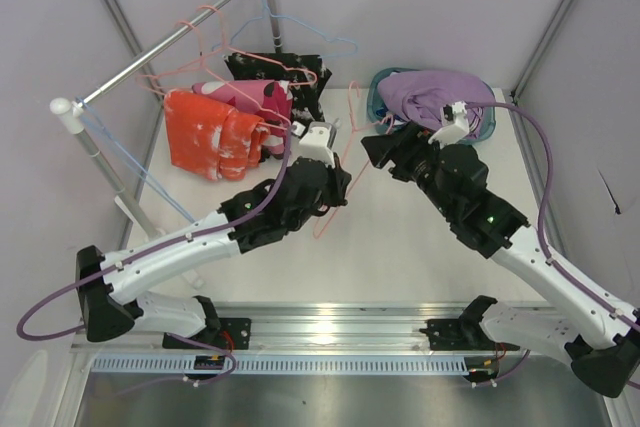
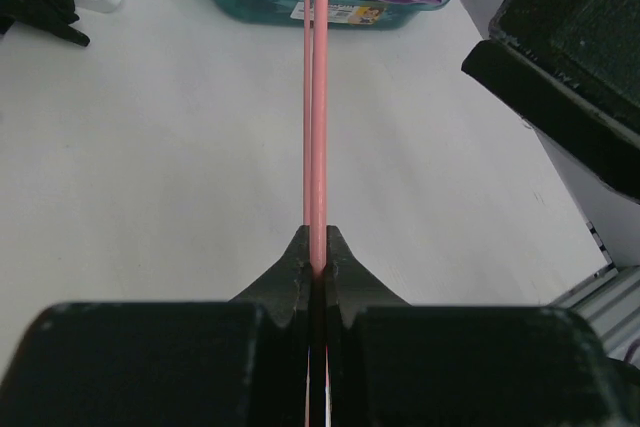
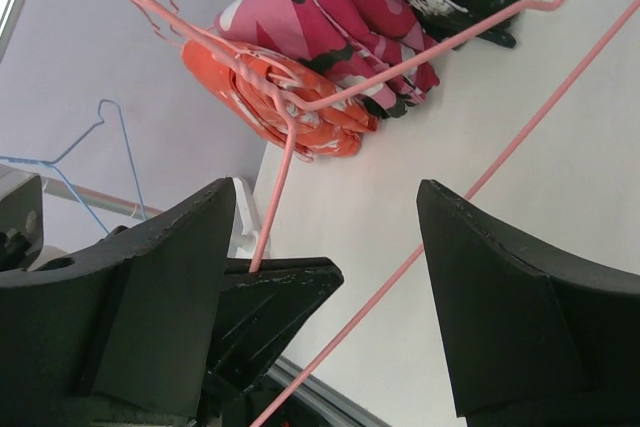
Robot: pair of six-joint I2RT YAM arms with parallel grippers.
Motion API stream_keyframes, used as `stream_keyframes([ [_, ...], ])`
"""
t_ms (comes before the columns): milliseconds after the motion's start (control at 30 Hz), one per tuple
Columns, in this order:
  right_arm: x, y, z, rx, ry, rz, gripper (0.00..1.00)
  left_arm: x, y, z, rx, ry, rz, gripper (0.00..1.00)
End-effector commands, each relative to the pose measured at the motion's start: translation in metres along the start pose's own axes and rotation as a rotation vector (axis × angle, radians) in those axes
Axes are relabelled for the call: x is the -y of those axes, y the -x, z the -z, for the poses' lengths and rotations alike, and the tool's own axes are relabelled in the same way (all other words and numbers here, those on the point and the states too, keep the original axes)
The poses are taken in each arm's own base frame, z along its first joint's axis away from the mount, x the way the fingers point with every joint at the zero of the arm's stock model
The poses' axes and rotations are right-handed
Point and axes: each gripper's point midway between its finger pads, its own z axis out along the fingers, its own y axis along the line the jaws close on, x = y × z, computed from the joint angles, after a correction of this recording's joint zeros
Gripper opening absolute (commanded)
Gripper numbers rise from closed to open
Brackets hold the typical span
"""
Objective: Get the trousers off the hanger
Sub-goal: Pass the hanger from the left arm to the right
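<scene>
Pink wire hanger [image 2: 317, 97] is being clenched between the left gripper's [image 2: 317, 259] closed fingers. The right gripper [image 3: 325, 197] is hanging spread wide, grasping nothing, near the pink hanger.

Left tool [image 2: 318, 252] pinched tight, right tool [image 3: 326, 197] wide apart.

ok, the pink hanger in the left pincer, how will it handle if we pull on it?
Probably light and springy: the pink hanger is thin wire, so it should flex rather than stay rigid. The left pincer is shut on two strands side by side; the smooth-looking coating may let it slide or swivel in the grip.
</scene>
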Motion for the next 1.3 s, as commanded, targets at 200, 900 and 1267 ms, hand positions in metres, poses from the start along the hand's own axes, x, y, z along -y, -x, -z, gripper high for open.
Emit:
stream_keyframes([
  [200, -0.022, 0.009, -0.014, 0.051, 0.085, -0.021, 0.78, 0.017, 0.029, -0.001, 0.081, -0.018, 0.082, 0.0],
  [900, -0.031, -0.013, -0.05, -0.018, 0.125, 0.012, 0.05, 0.037, 0.019, -0.001, 0.047, -0.078, 0.025, 0.0],
  [1267, -0.032, 0.016, -0.021, -0.234, 0.283, 0.125, 0.0, 0.038, 0.054, 0.052, 0.106, -0.223, -0.126, 0.73],
])
